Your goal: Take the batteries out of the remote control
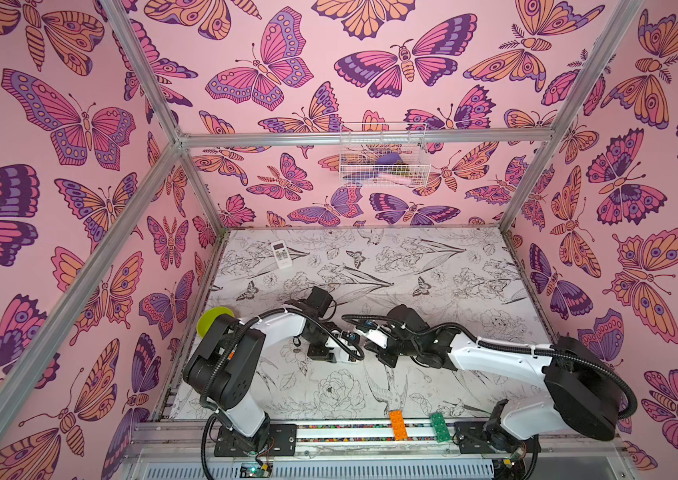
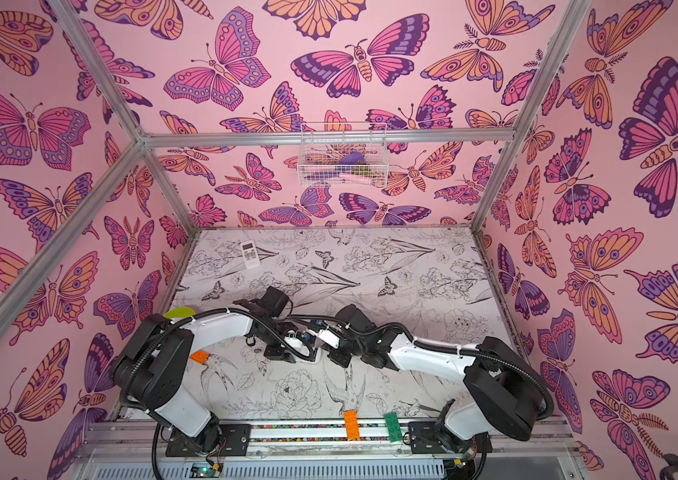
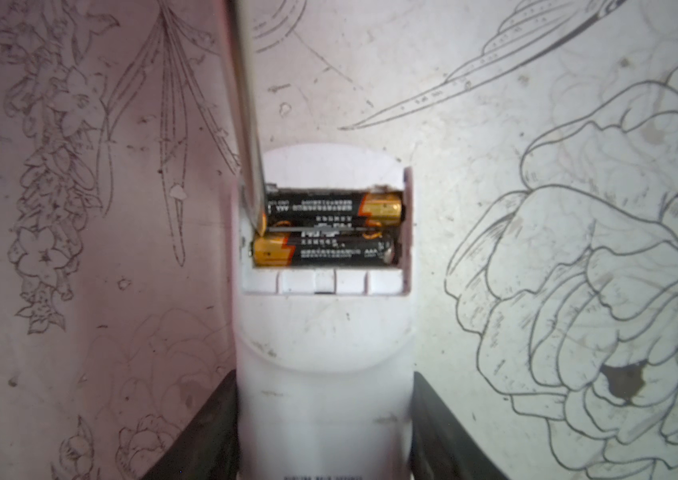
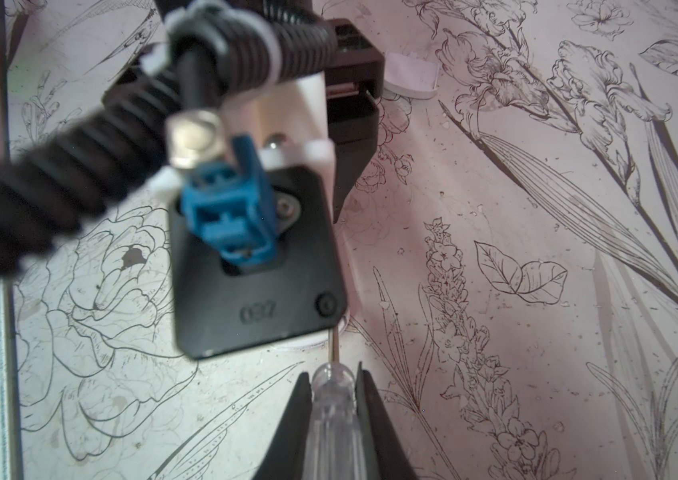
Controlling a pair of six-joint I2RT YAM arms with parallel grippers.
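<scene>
Against the floral bench (image 3: pixel 79 332), two batteries (image 3: pixel 331 228) are being kept in the uncovered remote (image 3: pixel 325 324), clamped by the left claw (image 3: pixel 324 378); one is seemingly being levered by the screwdriver (image 3: pixel 246 104) gripped in the right claw (image 4: pixel 334 378); none out yet.

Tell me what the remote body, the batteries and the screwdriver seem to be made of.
The remote body looks like matte white plastic, lightly scuffed. The batteries: probably metal cells in glossy black-and-gold printed wrap. The screwdriver has a shiny metal shaft; its handle looks like clear plastic.
</scene>
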